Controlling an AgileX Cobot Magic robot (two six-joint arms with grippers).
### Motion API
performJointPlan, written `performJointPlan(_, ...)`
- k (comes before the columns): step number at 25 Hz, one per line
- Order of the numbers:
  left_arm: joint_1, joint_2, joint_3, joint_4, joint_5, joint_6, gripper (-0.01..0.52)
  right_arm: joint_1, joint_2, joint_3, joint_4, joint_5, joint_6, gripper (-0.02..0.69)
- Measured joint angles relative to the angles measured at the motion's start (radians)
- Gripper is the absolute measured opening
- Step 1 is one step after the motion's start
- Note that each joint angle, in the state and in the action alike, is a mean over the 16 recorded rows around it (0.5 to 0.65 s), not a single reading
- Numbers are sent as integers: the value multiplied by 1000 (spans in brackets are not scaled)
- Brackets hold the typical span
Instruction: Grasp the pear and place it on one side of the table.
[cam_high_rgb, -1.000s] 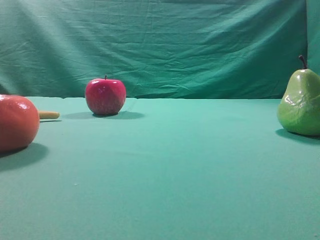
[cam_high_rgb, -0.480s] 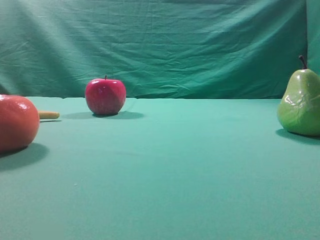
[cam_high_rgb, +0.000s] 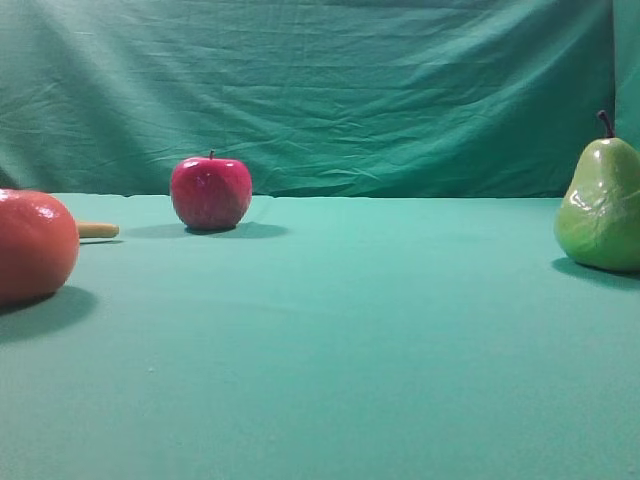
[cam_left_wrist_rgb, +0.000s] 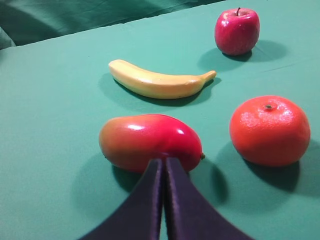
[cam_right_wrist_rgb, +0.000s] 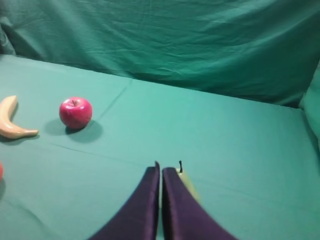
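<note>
- Fingers of the right gripper (cam_right_wrist_rgb: 161, 172) are being held pressed together, with nothing between them; the left gripper (cam_left_wrist_rgb: 164, 167) is likewise being held closed and empty.
- Directly below and just beyond the right fingertips, the pear (cam_high_rgb: 601, 205) is being largely hidden in the wrist view, only stem and shoulder showing.
- The pear's long axis is being kept upright, stem pointing up, at the right edge of the table (cam_high_rgb: 330, 340).
- The right arm is judged the nearer; the left is being held over a mango (cam_left_wrist_rgb: 150, 141).

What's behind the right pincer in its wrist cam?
The pear: only its dark stem and a sliver of yellow-green skin show beside the shut right pincer. The rest is covered; contact can't be judged.
</note>
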Motion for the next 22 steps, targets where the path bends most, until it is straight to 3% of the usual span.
performJointPlan(9,0,0,0,0,0,0,0,-93,-136,311,-7,-188,0,0)
performJointPlan(22,0,0,0,0,0,0,0,-138,-160,400,-26,-181,0,0)
